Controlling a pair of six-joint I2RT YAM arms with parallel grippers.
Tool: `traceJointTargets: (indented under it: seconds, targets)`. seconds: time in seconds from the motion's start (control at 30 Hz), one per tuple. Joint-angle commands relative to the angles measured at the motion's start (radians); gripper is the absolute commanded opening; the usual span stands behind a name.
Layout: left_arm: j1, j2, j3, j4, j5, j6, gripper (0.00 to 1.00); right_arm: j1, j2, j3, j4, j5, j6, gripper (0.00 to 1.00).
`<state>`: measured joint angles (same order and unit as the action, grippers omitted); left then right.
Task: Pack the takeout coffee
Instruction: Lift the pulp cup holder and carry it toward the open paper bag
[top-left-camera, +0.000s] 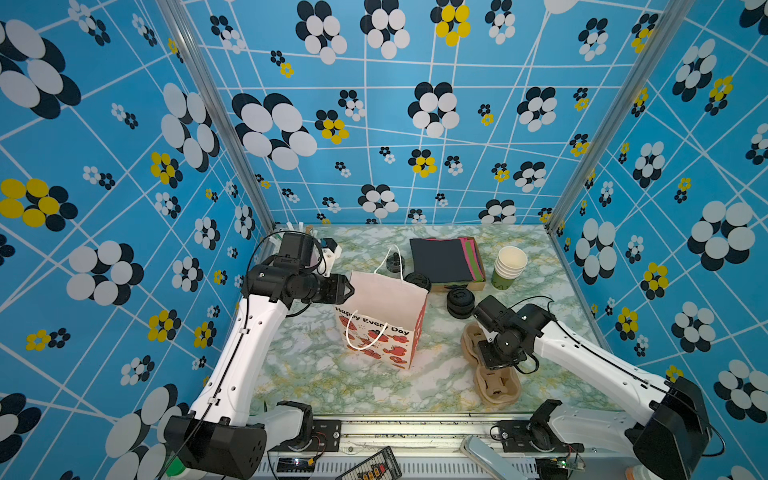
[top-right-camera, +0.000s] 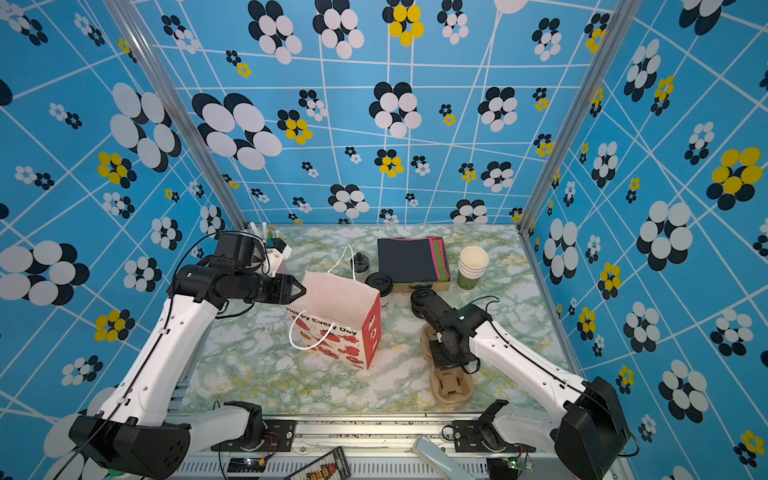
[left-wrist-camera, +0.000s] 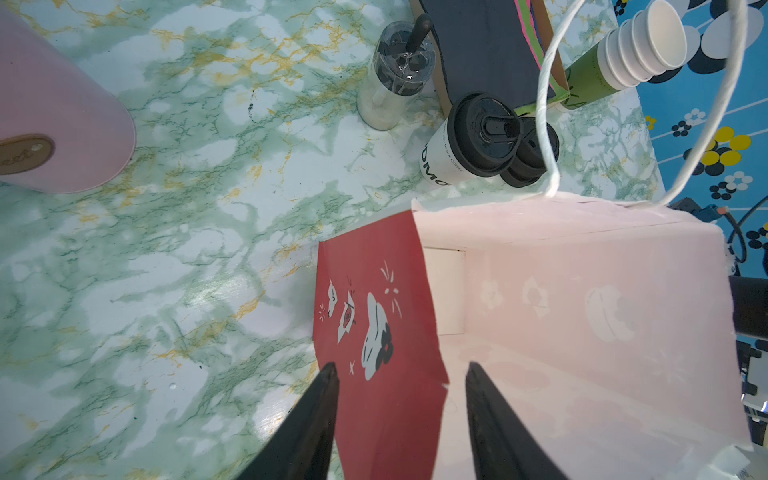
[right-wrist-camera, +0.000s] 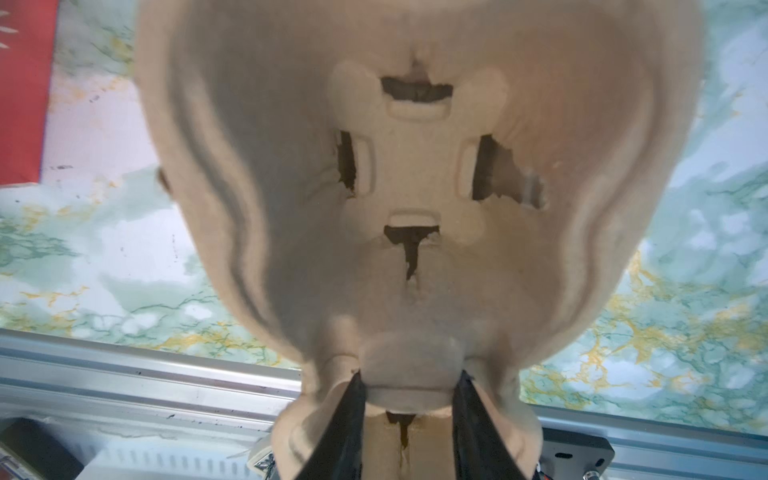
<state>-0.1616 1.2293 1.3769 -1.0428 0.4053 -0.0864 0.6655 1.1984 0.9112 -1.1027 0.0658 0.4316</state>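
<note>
takeout coffee (left-wrist-camera: 482, 137) | stands on green-marbled table (top-left-camera: 311, 374) | blue flowered walls (top-left-camera: 498, 62)

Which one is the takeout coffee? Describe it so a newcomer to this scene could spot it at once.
Start at the printed paper bag standing mid-table; just behind its far right corner, in front of the dark-topped box, stands the takeout coffee. It is the only white cup wearing a black sip lid, unlike the lidless cup stack and the loose stack of lids.

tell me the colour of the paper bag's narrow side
Red with small white drawings; that side of the paper bag shows best in the left wrist view.
</note>
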Motion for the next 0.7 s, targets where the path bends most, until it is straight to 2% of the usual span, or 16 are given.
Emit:
traceJointTargets:
  seconds: [0.0, 0.27, 0.6, 0.67]
  targets:
    - [0.008, -0.023, -0.004, 0.002, 0.022, 0.000, 0.51, 0.008, -0.023, 0.037, -0.045, 0.009, 0.011, 0.31]
    - [0.009, -0.033, -0.012, 0.002, 0.016, 0.000, 0.50, 0.008, -0.070, 0.152, -0.093, 0.029, -0.018, 0.30]
    - [0.008, -0.025, -0.021, 0.007, 0.004, 0.010, 0.44, 0.008, -0.079, 0.417, -0.090, -0.008, -0.153, 0.30]
    - [0.009, -0.023, -0.022, 0.011, 0.003, 0.011, 0.39, 0.009, -0.070, 0.471, -0.077, -0.034, -0.187, 0.30]
